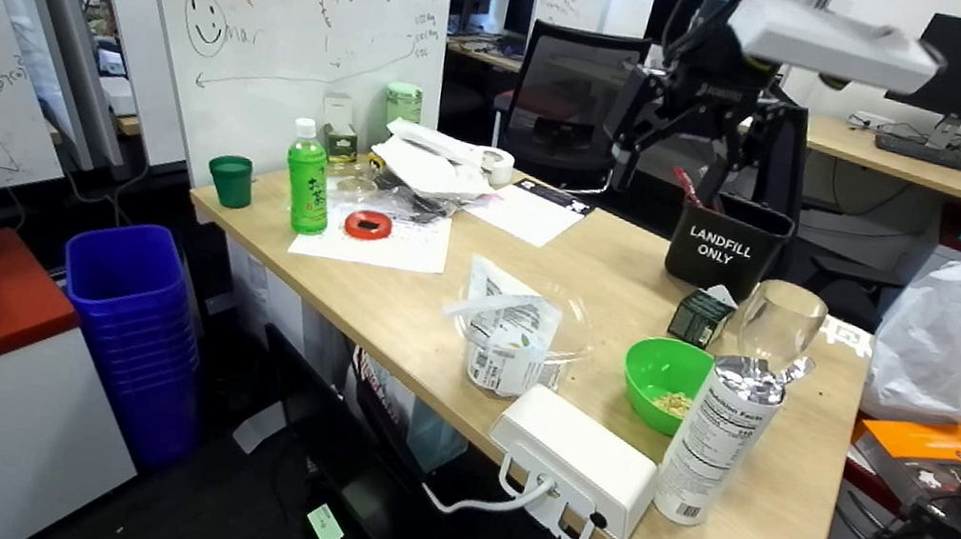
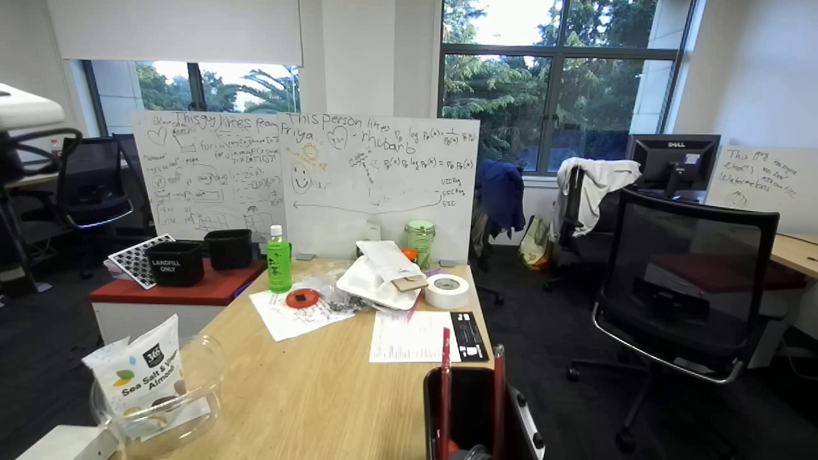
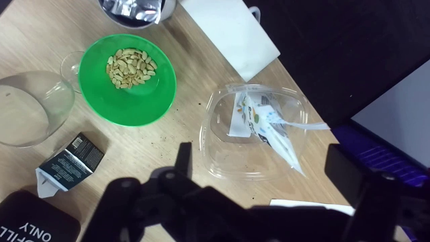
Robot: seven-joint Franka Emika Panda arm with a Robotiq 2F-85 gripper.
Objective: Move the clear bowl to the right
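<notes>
The clear bowl (image 1: 575, 352) is a transparent plastic container with a rounded-square rim, standing on the table near its front edge. It also shows in an exterior view (image 2: 204, 418) and in the wrist view (image 3: 215, 163). A white snack bag (image 3: 258, 117) stands in it. A clear stemmed glass (image 1: 781, 319) stands beside the green bowl (image 1: 647, 373), which holds peanuts; the can hides its lower part in an exterior view. My gripper (image 1: 668, 183) is open and empty, high above the table. In the wrist view its fingertips (image 3: 260, 153) are wide apart, touching nothing.
A white box (image 1: 577, 454) sits against the clear bowl at the table edge. A tall foil-topped can (image 1: 717, 447), a small dark carton (image 1: 698, 319) and a black bin (image 1: 720, 250) with red sticks stand nearby. A green bottle (image 1: 308, 180), papers and packaging lie at the far end.
</notes>
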